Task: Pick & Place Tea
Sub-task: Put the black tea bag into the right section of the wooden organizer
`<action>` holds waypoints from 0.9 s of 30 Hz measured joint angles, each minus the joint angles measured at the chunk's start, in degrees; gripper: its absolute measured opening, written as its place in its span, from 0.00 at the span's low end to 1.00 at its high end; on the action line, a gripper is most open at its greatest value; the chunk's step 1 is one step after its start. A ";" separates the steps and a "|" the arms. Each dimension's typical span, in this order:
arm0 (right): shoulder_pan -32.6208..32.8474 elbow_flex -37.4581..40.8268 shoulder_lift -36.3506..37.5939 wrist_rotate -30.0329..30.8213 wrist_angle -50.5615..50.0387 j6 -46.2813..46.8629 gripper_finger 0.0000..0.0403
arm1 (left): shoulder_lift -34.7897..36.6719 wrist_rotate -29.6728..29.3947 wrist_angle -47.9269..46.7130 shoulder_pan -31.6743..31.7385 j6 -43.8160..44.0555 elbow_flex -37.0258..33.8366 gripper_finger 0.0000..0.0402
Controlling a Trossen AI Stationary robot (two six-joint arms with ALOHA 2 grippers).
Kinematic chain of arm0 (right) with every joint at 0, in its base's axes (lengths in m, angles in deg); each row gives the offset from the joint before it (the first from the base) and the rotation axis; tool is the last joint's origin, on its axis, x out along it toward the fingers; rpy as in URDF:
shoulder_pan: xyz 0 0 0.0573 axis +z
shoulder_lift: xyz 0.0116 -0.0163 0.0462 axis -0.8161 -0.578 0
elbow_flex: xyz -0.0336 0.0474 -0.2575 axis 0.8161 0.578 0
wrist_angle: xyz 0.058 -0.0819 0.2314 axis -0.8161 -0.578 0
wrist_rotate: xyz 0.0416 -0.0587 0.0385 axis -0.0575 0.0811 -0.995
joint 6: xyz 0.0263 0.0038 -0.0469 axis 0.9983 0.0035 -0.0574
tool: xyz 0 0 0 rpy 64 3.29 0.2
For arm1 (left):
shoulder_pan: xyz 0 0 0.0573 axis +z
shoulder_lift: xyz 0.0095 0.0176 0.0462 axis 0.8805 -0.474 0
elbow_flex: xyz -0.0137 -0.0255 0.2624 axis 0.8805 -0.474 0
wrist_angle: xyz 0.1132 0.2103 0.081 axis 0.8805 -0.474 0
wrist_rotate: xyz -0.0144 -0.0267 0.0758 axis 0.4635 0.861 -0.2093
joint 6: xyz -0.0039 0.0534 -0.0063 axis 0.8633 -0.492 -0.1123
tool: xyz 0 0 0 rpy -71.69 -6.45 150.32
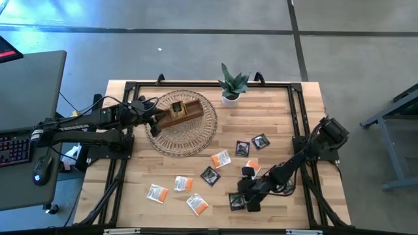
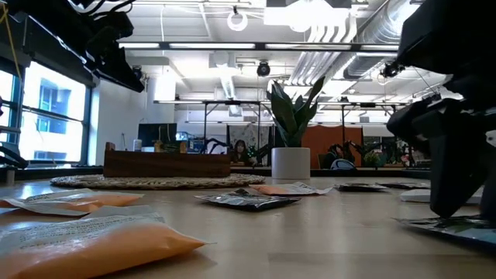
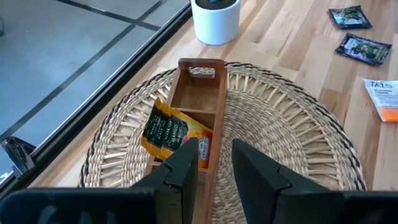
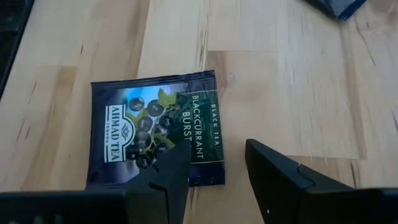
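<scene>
Over on the left, the left pincer hangs above the wooden tray, which sits on a round woven mat. Its fingers stand a little apart with nothing between them, well above the tray's near end. Two orange sachets already lean in a compartment of the tray; the compartment beyond it looks bare, so I'd judge the sorting has hardly begun.

Most of the tea is still loose on the table. Three orange-and-white sachets lie along the near edge, another orange-and-white one sits nearer the middle with a dark one just beside it, and two more dark sachets lie farther back towards the right.

On the right, the right pincer is down low over a dark blackcurrant sachet, fingers partly open, one over its edge and the other over bare wood. It isn't pinching it yet.

A small potted plant stands at the back edge, clear of both arms. The sachet lies flat on the wood, which I'd guess makes getting a finger under it awkward; nothing else blocks the way to the tray.
</scene>
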 joint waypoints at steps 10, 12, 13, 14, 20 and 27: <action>0.53 -0.04 -0.63 1.29 -1.86 -6.36 0.32 | 0.00 -0.02 -0.02 0.00 0.00 0.00 0.24; 0.02 -0.04 -0.74 1.51 -2.03 -6.88 0.26 | 0.01 -0.04 -0.02 0.00 0.00 0.00 0.24; -0.29 -0.02 -0.76 1.34 -2.03 -7.55 0.23 | 0.01 -0.04 -0.02 0.00 0.00 0.00 0.24; -0.64 -0.02 -0.76 1.06 -1.95 -8.14 0.19 | 0.01 -0.04 -0.01 0.00 0.00 0.00 0.24; -2.67 0.16 -0.68 2.31 0.70 -10.03 0.02 | 0.01 -0.21 -0.01 0.00 0.00 0.00 0.24; -6.72 0.28 2.33 15.61 4.47 -17.67 0.01 | 0.02 -0.24 0.00 0.02 0.00 0.00 0.24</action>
